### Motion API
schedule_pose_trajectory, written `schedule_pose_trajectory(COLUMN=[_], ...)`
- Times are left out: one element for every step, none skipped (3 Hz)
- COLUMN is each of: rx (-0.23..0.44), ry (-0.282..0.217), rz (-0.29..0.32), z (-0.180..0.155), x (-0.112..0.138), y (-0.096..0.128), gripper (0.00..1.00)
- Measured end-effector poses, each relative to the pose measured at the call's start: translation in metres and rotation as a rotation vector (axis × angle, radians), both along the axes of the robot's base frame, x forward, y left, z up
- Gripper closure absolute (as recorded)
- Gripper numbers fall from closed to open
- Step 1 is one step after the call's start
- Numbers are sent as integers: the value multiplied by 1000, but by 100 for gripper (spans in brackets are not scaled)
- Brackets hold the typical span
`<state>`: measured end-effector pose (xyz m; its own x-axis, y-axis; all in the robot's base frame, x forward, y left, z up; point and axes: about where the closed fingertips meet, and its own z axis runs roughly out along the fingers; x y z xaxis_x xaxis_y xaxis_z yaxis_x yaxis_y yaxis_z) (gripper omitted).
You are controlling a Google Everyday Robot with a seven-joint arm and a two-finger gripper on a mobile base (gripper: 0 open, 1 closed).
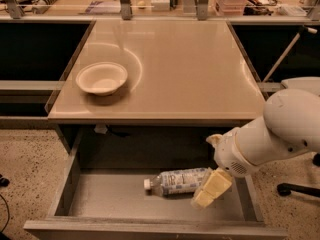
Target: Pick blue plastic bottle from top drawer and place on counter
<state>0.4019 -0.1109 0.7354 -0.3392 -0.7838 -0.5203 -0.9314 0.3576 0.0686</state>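
The blue plastic bottle [176, 181] lies on its side on the floor of the open top drawer [105, 199], with its white cap pointing left. My gripper [209, 167] is open, at the bottle's right end, raised above the open drawer. Its lower finger [211, 188] overlaps the bottle's base, and the upper fingertip [214, 140] shows above it. Nothing is held. The beige counter [185, 69] lies above the drawer. My white arm comes in from the right.
A white bowl [101, 77] sits on the counter's left part. Dark side shelves flank the counter. Clutter and posts line the back edge. A chair base [295, 189] stands on the speckled floor at right.
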Motion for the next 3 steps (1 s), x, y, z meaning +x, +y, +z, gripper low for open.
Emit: schedule_pose_trajectory(rx=[3, 7, 8], ry=[-16, -30, -42], rz=[1, -38, -124], z=[8, -4, -30], x=[6, 5, -13], y=[1, 2, 18], gripper=[0, 0, 0])
